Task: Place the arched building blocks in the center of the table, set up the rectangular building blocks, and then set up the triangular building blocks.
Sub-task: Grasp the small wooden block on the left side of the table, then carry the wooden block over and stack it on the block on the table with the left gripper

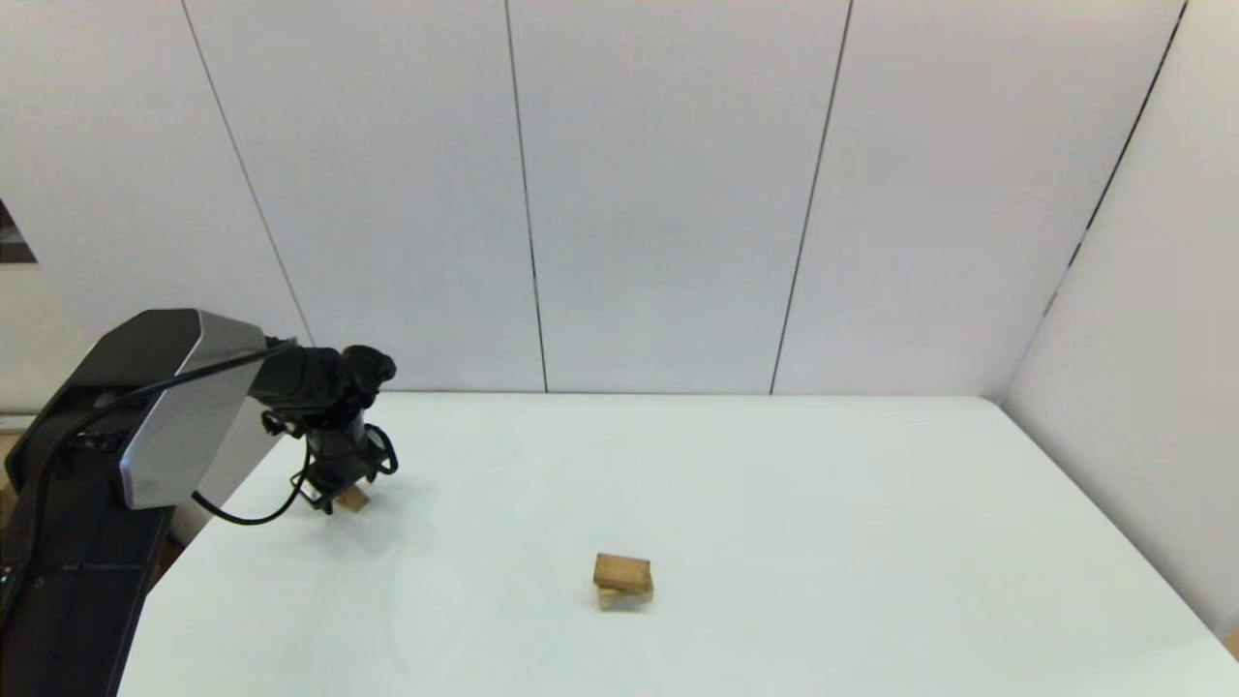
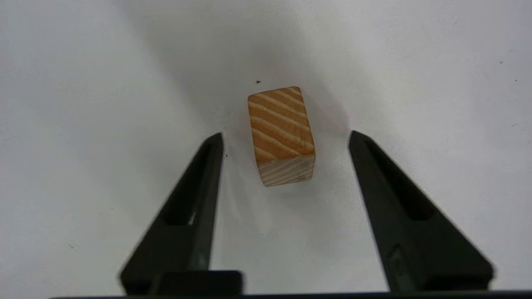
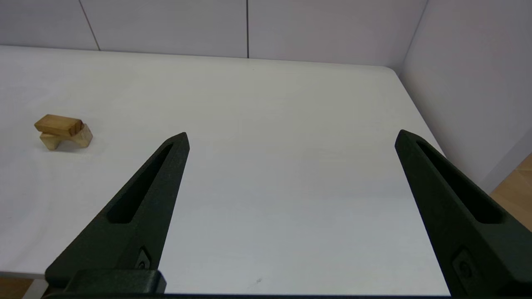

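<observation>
Fingers spread wide and empty, the left gripper (image 2: 286, 135) straddles the triangular block (image 2: 281, 135), well left of the central stack, where the rectangular block (image 1: 622, 571) already tops the arched block (image 1: 623, 598). The right gripper (image 3: 291, 135) idles, agape. Only the triangle remains.

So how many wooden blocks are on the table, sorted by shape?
Arched block: 1, near the middle of the table
Rectangular block: 1, lying on top of the arch
Small wedge-like block: 1, on the table between the open fingers of the left gripper
Total: 3 blocks
</observation>
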Action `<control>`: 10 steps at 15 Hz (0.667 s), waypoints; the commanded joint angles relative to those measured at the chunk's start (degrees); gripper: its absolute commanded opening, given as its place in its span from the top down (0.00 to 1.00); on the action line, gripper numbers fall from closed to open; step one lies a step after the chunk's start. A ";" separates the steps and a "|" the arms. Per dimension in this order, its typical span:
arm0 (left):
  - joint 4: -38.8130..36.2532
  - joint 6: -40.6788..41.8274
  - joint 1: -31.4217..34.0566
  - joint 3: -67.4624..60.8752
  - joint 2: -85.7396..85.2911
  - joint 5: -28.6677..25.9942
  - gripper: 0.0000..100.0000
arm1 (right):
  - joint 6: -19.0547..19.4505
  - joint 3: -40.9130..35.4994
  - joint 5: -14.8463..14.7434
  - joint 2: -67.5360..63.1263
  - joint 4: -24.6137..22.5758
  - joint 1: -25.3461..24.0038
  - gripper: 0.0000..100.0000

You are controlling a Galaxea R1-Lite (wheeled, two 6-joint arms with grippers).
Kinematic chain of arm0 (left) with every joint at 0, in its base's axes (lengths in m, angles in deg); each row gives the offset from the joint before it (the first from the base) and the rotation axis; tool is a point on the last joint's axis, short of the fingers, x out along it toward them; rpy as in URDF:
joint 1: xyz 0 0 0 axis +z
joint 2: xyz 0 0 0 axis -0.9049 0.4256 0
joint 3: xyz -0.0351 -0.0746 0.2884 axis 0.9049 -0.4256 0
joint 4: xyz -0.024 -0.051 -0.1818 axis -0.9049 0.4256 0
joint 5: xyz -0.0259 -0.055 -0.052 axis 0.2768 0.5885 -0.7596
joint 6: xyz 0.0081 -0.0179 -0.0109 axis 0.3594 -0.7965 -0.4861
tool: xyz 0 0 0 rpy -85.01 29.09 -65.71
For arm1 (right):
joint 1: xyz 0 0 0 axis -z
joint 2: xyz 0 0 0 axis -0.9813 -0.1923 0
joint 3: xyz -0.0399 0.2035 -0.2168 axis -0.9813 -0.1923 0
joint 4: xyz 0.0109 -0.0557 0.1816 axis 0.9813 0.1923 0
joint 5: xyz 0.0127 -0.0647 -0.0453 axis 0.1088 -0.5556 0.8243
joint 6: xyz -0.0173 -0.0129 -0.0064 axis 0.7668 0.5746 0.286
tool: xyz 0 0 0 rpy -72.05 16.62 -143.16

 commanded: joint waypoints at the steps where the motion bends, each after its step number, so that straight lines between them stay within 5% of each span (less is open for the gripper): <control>1: 0.13 -0.31 0.02 0.00 0.18 0.43 1.00 | 0.02 0.01 0.03 0.01 0.02 -0.01 0.00; 10: 4.17 -0.13 -2.53 -0.27 -7.03 -1.16 1.00 | 0.02 0.01 0.03 -0.07 0.02 -0.01 0.00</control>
